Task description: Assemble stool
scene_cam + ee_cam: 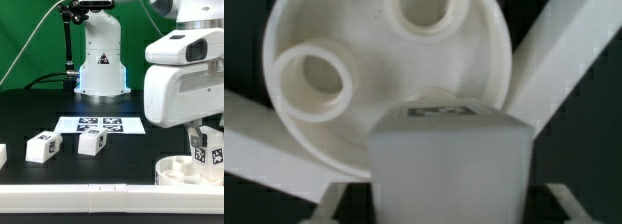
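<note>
The round white seat [180, 171] lies at the front of the exterior view's right, hollow side up; in the wrist view the seat [375, 75] shows two round sockets. My gripper [207, 138] is shut on a white stool leg [209, 153] with a black-and-white tag, holding it upright over the seat's right part. In the wrist view the leg [452, 160] fills the space between my fingers [336, 205], with the gripper [446, 208] right above the seat. I cannot tell whether the leg touches the seat. Two loose legs [42, 147] [93, 142] lie at the left.
Another white piece [2, 155] is cut off at the left edge. The marker board [100, 125] lies in front of the robot base [101, 70]. A white rail [90, 190] runs along the front; rails [566, 60] also flank the seat.
</note>
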You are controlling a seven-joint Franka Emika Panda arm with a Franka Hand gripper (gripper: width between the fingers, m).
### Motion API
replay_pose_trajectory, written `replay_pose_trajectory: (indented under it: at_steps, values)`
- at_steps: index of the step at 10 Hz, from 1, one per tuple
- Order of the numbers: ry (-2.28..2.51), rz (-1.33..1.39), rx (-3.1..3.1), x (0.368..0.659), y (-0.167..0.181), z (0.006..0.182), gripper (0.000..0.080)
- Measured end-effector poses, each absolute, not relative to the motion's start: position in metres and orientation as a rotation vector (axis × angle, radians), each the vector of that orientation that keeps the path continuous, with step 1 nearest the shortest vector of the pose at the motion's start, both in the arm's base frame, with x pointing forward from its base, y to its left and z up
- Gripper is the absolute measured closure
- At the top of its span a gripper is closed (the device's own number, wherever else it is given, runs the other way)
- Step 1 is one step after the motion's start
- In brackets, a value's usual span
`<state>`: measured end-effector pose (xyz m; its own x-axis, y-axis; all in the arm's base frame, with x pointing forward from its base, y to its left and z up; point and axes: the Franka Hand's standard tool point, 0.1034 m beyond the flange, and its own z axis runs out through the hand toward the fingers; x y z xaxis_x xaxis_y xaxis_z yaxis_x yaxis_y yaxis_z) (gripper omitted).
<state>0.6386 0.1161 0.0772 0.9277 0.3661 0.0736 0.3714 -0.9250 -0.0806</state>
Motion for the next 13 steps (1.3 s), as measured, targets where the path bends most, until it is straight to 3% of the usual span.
replay_pose_trajectory:
  at_steps: [6,13]
  values:
    - [0.445,-0.127,-2.995,0.6373,0.1206,0.0769,0.0461]
    - [0.98,-0.087,-2.842,0.6373,0.121,0.0772,0.0461]
